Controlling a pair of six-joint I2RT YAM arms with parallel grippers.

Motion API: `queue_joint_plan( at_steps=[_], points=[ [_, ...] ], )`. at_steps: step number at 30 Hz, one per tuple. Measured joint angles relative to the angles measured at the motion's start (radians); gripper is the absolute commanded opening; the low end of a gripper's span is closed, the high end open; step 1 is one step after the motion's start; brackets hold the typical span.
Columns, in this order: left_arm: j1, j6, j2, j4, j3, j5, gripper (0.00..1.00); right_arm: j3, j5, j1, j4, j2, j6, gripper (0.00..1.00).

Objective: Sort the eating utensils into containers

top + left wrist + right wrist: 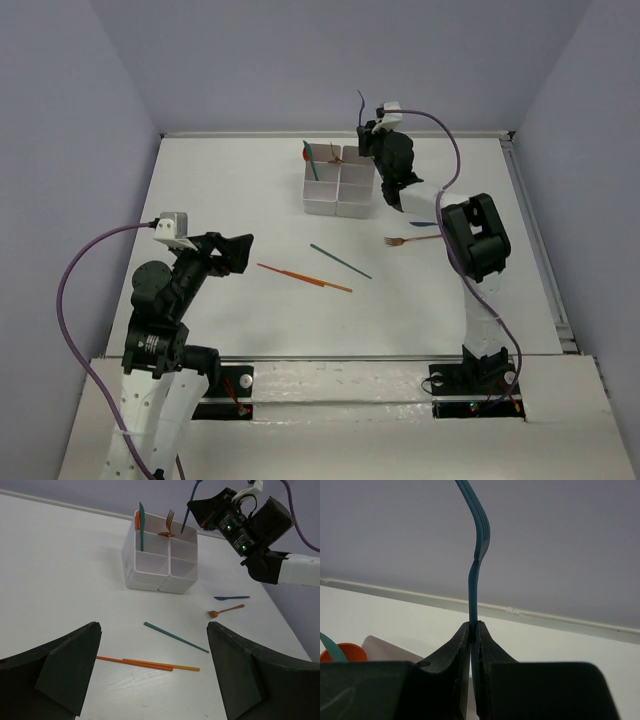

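The white six-compartment box point(338, 183) point(160, 555) stands at the back middle of the table. It holds a teal utensil point(141, 527), an orange spoon point(137, 520) and a brown fork point(169, 522). My right gripper point(368, 135) point(474, 625) is shut on a teal fork point(476, 555) point(190, 505), held upright above the box's back right corner. My left gripper point(240, 250) point(153, 625) is open and empty above the table. A teal stick point(340, 261) point(176, 637) and two orange sticks point(303, 277) point(135, 662) lie in front of it.
A second brown fork point(412, 240) point(226, 611) and a small teal knife point(424, 223) point(231, 598) lie right of the box, beside the right arm point(475, 235). Purple cables point(75, 300) hang from both wrists. Walls close the table at the back and sides.
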Motion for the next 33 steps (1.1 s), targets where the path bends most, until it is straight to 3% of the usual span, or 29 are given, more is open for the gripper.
queue_joint_plan(
  at_steps=[5,9,14,18,21,22,23,30,33],
  points=[
    [0.000,0.000,0.000,0.000,0.000,0.001,0.99,-0.057,0.007,0.015,0.035,0.000,-0.026,0.20],
    [0.000,0.000,-0.001,0.000,0.000,0.001,0.99,-0.107,0.012,0.032,0.045,-0.001,-0.042,0.40],
    [0.000,0.000,-0.002,0.001,0.000,0.001,0.99,-0.151,0.013,0.037,0.053,-0.024,-0.053,0.52],
    [0.000,0.000,-0.003,0.003,0.000,0.001,0.99,-0.194,0.011,0.037,0.051,-0.088,-0.050,0.52],
    [0.000,0.000,-0.008,0.003,0.000,0.001,0.99,-0.234,0.011,0.037,0.038,-0.181,-0.045,0.47],
    [0.000,0.000,-0.010,0.005,0.000,0.002,0.99,-0.263,0.006,0.037,0.016,-0.239,-0.040,0.39],
    [0.000,0.000,-0.011,0.005,0.000,0.002,0.99,-0.275,0.006,0.037,-0.002,-0.270,-0.037,0.39],
    [-0.010,0.000,-0.035,0.006,0.000,0.000,0.99,-0.295,0.050,0.029,-0.433,-0.510,0.056,0.28],
    [-0.032,0.000,-0.041,0.006,0.000,-0.001,0.99,-0.383,0.051,-0.011,-0.599,-0.565,0.144,0.27]
  ],
)
